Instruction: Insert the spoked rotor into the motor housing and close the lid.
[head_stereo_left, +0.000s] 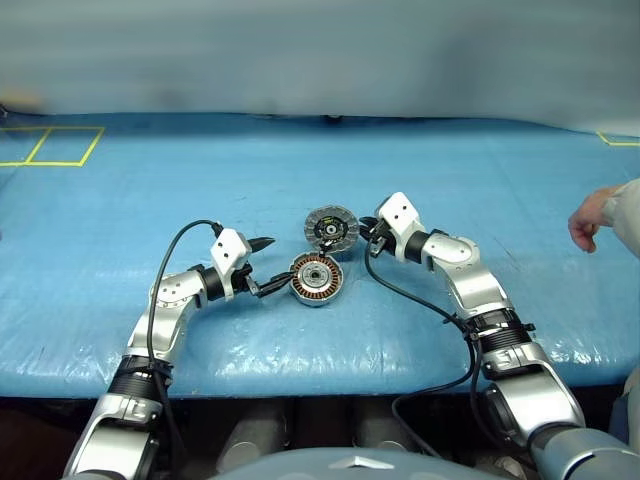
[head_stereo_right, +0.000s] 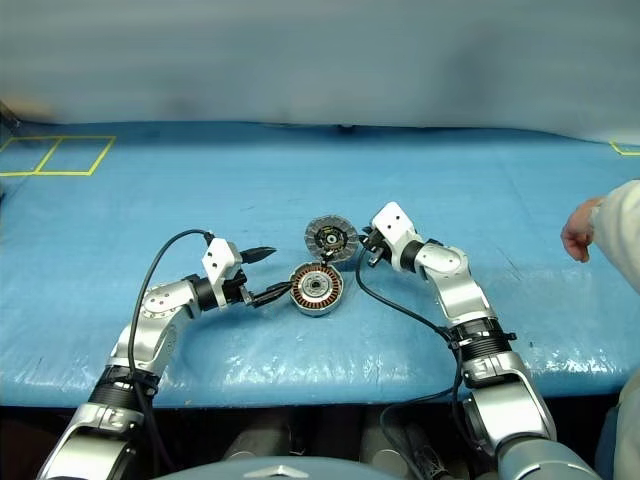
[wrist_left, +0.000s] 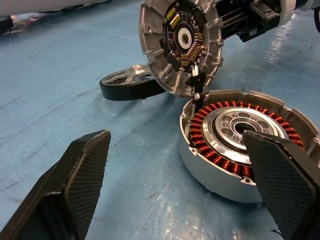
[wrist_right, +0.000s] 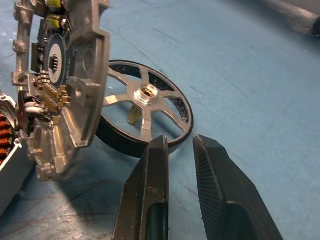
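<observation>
The motor housing (head_stereo_left: 316, 279) lies on the blue table with its copper windings facing up. Just behind it the lid (head_stereo_left: 331, 228) stands on edge, its circuit-board face turned toward me. The spoked rotor (wrist_right: 145, 107), a black ring with silvery spokes and hub, lies partly behind the lid. My left gripper (head_stereo_left: 268, 266) is open just left of the housing, one finger (wrist_left: 280, 175) near its rim, and it holds nothing. My right gripper (wrist_right: 180, 140) sits right of the lid, pointed at the rotor. Its fingers are nearly together with nothing between them.
A person's hand (head_stereo_left: 592, 218) hovers over the table's right edge. Yellow tape lines (head_stereo_left: 50, 145) mark the far left corner. Black cables trail from both wrists toward the table's front edge (head_stereo_left: 320, 385).
</observation>
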